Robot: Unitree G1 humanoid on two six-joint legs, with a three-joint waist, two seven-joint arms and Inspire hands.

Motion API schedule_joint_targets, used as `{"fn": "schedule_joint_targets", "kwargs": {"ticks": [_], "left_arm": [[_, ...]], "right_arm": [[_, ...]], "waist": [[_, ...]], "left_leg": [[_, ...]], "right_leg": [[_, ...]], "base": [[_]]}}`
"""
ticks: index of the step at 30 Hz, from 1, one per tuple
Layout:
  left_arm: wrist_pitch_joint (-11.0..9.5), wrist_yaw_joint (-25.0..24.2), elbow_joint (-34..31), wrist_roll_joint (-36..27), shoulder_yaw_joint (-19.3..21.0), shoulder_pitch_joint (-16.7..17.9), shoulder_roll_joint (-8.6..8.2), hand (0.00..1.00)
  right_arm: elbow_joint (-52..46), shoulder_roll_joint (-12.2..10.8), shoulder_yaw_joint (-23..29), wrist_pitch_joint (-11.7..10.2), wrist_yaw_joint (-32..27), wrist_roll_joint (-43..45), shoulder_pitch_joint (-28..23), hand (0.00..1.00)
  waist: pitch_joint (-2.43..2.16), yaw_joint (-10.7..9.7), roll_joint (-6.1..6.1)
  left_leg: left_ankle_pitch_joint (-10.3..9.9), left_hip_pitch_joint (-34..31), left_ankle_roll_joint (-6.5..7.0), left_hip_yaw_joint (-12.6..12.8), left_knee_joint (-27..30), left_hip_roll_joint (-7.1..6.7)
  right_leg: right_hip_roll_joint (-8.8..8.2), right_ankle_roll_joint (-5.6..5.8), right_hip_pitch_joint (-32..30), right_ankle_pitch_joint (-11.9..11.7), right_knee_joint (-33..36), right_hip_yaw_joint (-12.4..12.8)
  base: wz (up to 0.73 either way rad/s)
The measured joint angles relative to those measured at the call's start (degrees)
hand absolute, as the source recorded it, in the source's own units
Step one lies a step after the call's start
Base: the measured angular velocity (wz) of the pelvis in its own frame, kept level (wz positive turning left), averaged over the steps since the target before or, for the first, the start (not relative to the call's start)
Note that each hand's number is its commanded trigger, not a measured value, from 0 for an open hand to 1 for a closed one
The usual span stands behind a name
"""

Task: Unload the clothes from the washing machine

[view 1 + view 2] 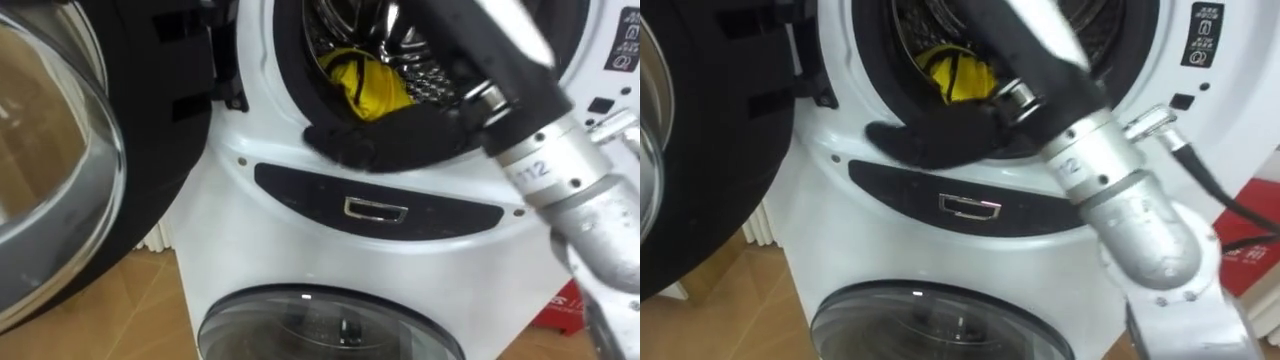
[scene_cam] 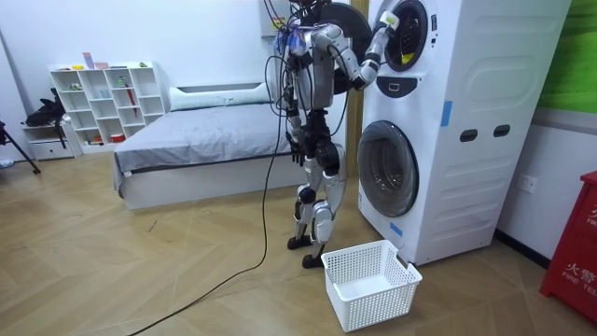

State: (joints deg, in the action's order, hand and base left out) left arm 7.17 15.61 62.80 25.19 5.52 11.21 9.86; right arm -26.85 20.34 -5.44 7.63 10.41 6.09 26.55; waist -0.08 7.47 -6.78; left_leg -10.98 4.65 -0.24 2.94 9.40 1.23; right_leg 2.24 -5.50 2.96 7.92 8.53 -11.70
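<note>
R arm (image 1: 540,170) reaches into upper drum (image 1: 425,80), fingers open, grip empty; yellow cloth (image 1: 372,85) looks soft, light: pinch a near fold.

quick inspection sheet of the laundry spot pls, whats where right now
surface: wood floor, the robot stands on it
job's things: yellow garment inside the drum of the upper washing machine, door swung open; white basket on the floor
clutter: nothing seen
hands: right hand at the drum mouth; left hand low beside the hip
cables: nothing seen beyond the robot's own
surroundings: bed, white shelf
</note>
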Motion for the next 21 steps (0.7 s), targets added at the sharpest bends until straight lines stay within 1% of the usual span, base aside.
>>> {"fn": "schedule_joint_targets", "kwargs": {"ticks": [2,4,6,7,8,9,11,13,16,18,19,21], "left_arm": [[0.49,-0.11,-0.89,0.01,0.07,0.3,0.03,0.0],[0.53,-0.27,-1.3,0.05,0.38,0.75,0.12,0.0],[0.71,-0.68,-1.41,0.04,1.09,1.1,0.18,0.0],[0.85,-0.76,-1.4,0.04,1.1,1.21,0.2,0.0],[1.1,-0.87,-1.36,0.04,1.14,1.28,0.22,0.0],[1.09,-1.01,-1.35,0.1,1.36,1.38,0.3,0.0],[1.03,-1.07,-1.36,0.1,2.12,1.48,0.47,0.0],[1.03,-1.15,-1.35,0.12,2.35,1.68,0.44,0.0],[1.05,-1.31,-1.45,0.14,2.49,2.19,0.39,0.0],[1.04,-1.33,-1.63,0.15,2.78,2.18,0.42,0.0],[1.04,-1.33,-1.63,0.13,2.78,2.13,0.42,0.0],[1.09,-1.36,-1.67,0.15,2.96,1.71,0.41,0.0]], "right_arm": [[1.58,0.87,0.03,0.46,-0.55,-0.49,2.54,0.0],[4.05,2.5,0.03,0.53,-1.37,-1.64,5.27,0.0],[5.92,4.75,0.08,0.57,-3.57,-3.06,7.26,0.0],[5.92,4.96,0.09,0.63,-4.02,-3.71,7.52,0.0],[5.95,5.49,0.1,0.8,-4.71,-4.57,7.78,0.0],[6.1,6.09,0.1,1.25,-4.89,-4.64,7.78,0.0],[7.35,6.63,0.1,1.18,-5.33,-4.51,7.89,0.0],[7.91,6.86,0.12,1.02,-5.48,-4.53,8.05,0.0],[9.31,7.03,0.12,0.1,-5.53,-4.54,8.06,0.0],[11.75,7.01,0.09,-1.78,-5.57,-4.28,8.07,0.0],[12.47,7.01,0.1,-2.23,-5.57,-4.28,8.07,0.0],[15.05,7.05,0.11,-4.07,-5.59,-5.21,8.16,0.0]], "waist": [[-0.06,-0.44,-0.08],[-0.24,-0.49,-0.34],[-0.58,-0.53,-0.85],[-0.61,-0.68,-0.94],[-0.43,-0.9,-1.19],[-0.36,-0.96,-1.47],[-0.17,-0.89,-1.95],[-0.15,-0.9,-2.27],[-0.1,-0.78,-2.29],[0.16,-0.37,-2.38],[0.17,-0.26,-2.42],[0.24,0.26,-2.65]], "left_leg": [[0.0,0.01,0.0,-0.01,0.02,0.0],[0.0,0.07,0.0,-0.18,0.03,-0.01],[0.01,0.23,0.0,-0.66,0.03,-0.04],[0.01,0.44,0.0,-0.74,0.03,-0.04],[0.0,0.89,0.0,-0.98,-0.01,-0.04],[0.0,0.97,0.0,-1.42,-0.01,-0.15],[0.01,0.96,-0.01,-1.79,0.04,-0.17],[0.01,0.96,-0.01,-1.81,0.14,-0.16],[0.02,1.05,-0.03,-2.11,0.2,-0.21],[0.04,1.49,-0.06,-1.71,0.22,-0.17],[0.04,1.59,-0.07,-1.7,0.22,-0.16],[0.09,1.62,-0.14,-1.75,0.34,-0.15]], "right_leg": [[-0.01,0.0,-0.01,0.03,0.02,0.0],[-0.02,-0.01,0.07,0.07,0.05,-0.03],[-0.04,-0.04,0.21,0.09,0.03,-0.28],[-0.04,-0.04,0.31,0.09,0.0,-0.36],[-0.07,-0.07,0.8,0.13,-0.09,-0.58],[-0.15,-0.06,1.09,0.32,-0.1,-0.95],[-0.17,-0.06,1.07,0.6,0.12,-1.17],[-0.21,-0.13,1.11,0.73,0.08,-1.22],[-0.27,-0.1,1.42,0.77,0.1,-1.45],[-0.25,-0.13,1.82,0.78,0.12,-1.43],[-0.24,-0.14,1.91,0.84,0.13,-1.41],[-0.25,-0.08,1.97,1.07,0.19,-1.51]], "base": [[0.0],[0.0],[0.04],[0.05],[0.1],[0.12],[0.11],[0.02],[0.05],[0.0],[0.0],[0.0]]}}
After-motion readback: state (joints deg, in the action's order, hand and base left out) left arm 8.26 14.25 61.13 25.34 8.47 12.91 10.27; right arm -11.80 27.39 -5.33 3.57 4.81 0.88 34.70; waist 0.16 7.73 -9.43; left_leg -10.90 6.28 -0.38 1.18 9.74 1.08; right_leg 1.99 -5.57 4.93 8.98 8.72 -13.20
